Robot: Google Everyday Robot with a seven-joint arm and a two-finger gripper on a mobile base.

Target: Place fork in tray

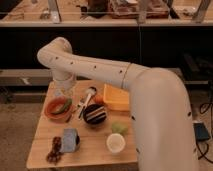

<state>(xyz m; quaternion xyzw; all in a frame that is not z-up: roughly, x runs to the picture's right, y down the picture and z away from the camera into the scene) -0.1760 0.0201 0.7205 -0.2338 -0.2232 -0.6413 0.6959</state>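
Wooden table [44, 150] low in the camera view, crowded with dishes. Reaches across it from the right foreground: a thick white arm [100, 70], bending at an elbow high on the left and dropping toward the table's back left corner. Ends there in the gripper [63, 92], just above the far rim of the orange bowl [56, 107]. Cannot tell whether open or closed, nor whether holding anything; the wrist hides that part.

Holds green pieces inside, that orange bowl, and sits near the table's left edge. Lies just right of it a pale-handled utensil [86, 99] with a round dark-rimmed end pointing away from the camera. Shows faintly alongside, between orange bowl and dark striped bowl [95, 114], the fork [78, 105] as a thin pale sliver on the wood, outside the tray; hard to make out more. Touches or nearly touches the orange bowl's right side: a pair of dark brown sticks [70, 116].

Stands at the back right of the table the tray [117, 97], yellow-orange and deep, partly covered by the arm, just behind the striped bowl.

Nearer the camera: a small green cup [118, 127], a white cup [116, 143] in front of it, a grey-blue packet [70, 140] to the left, and a dark reddish cluster [54, 149] at the front left corner. Runs across the background a dark shelf unit [150, 30].
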